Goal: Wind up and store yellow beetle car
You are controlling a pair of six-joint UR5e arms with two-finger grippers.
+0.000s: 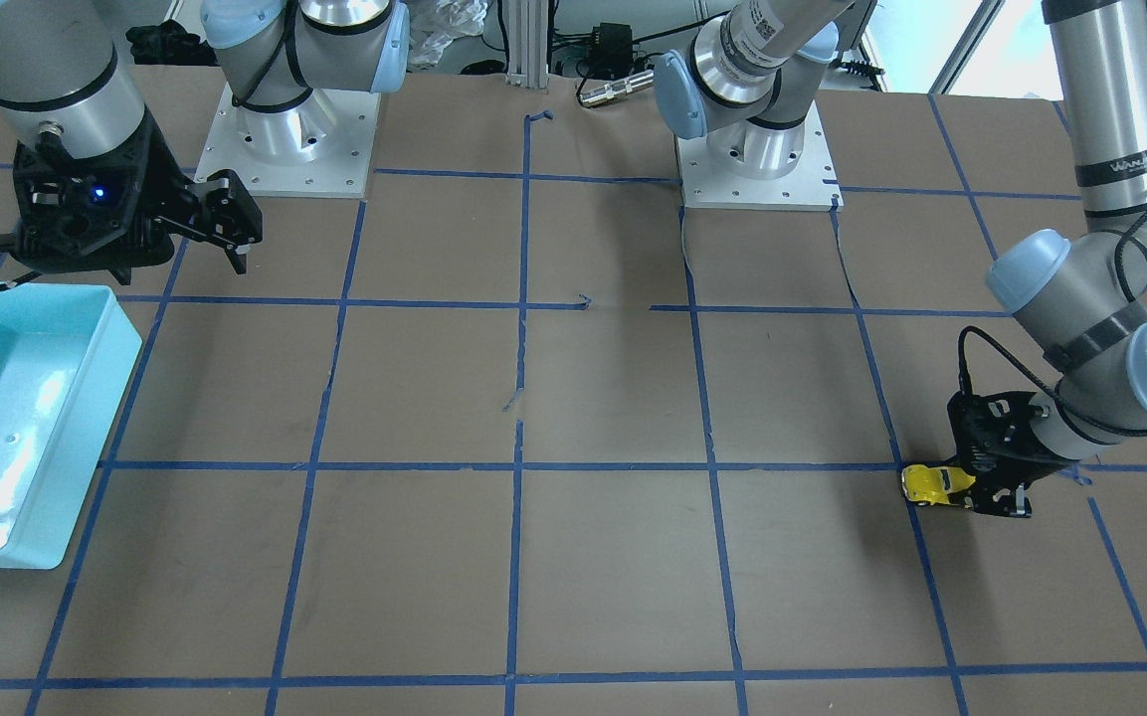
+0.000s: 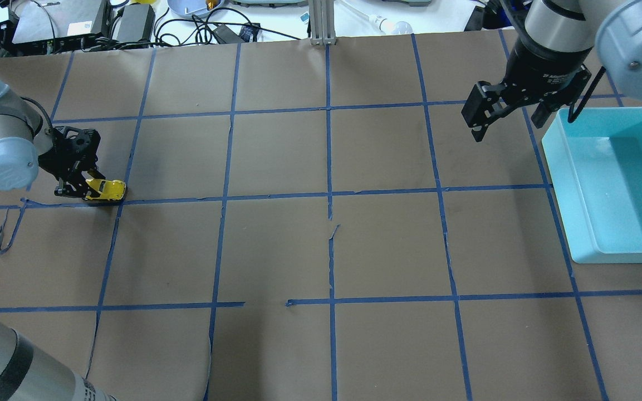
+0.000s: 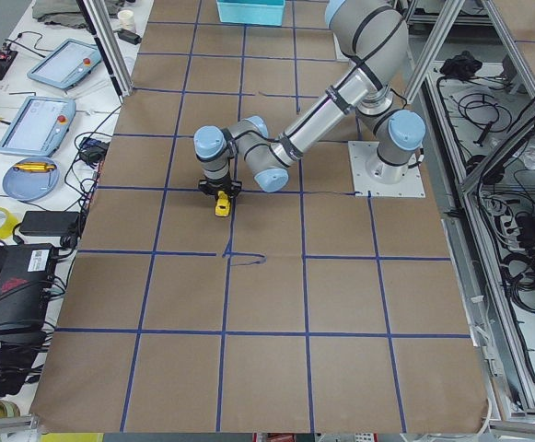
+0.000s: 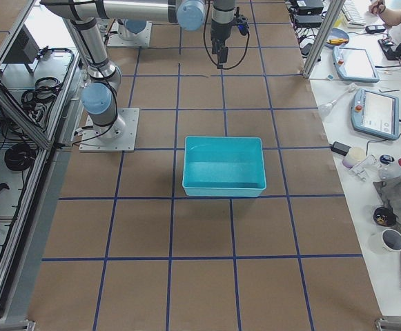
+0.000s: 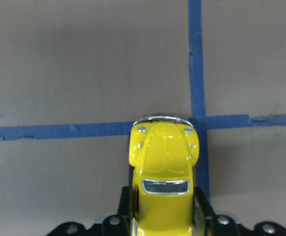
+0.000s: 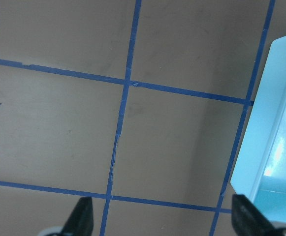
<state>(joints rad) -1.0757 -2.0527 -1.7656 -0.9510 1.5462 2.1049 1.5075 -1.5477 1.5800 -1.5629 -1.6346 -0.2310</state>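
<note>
Left claw (image 5: pixel 163 221) pinching the rear of the yellow beetle car (image 5: pixel 165 164) between its two fingers. The car's nose and silver bumper project over a crossing of blue tape (image 2: pixel 330 167). The car sits low at the table (image 2: pixel 387 245), near the robot's left edge; whether its wheels touch the surface cannot be told.

Right claw (image 6: pixel 165 219) spread wide and holding nothing, hanging above the table just beside one corner of a teal bin (image 2: pixel 577 223). The bin stands at the far right end, well apart from the car, with several grid squares of table between them.

The table is covered in brown paper, divided into squares by the tape, which is broken in places. Each arm is bolted to a white mounting plate (image 1: pixel 299 139).

Around the table are benches with control tablets (image 3: pixel 37 124), cables and power bricks, and an aluminium post (image 2: pixel 321 22) at the far edge.

A black band (image 1: pixel 1125 164) on the left arm bears white lettering, too small to read with certainty.
</note>
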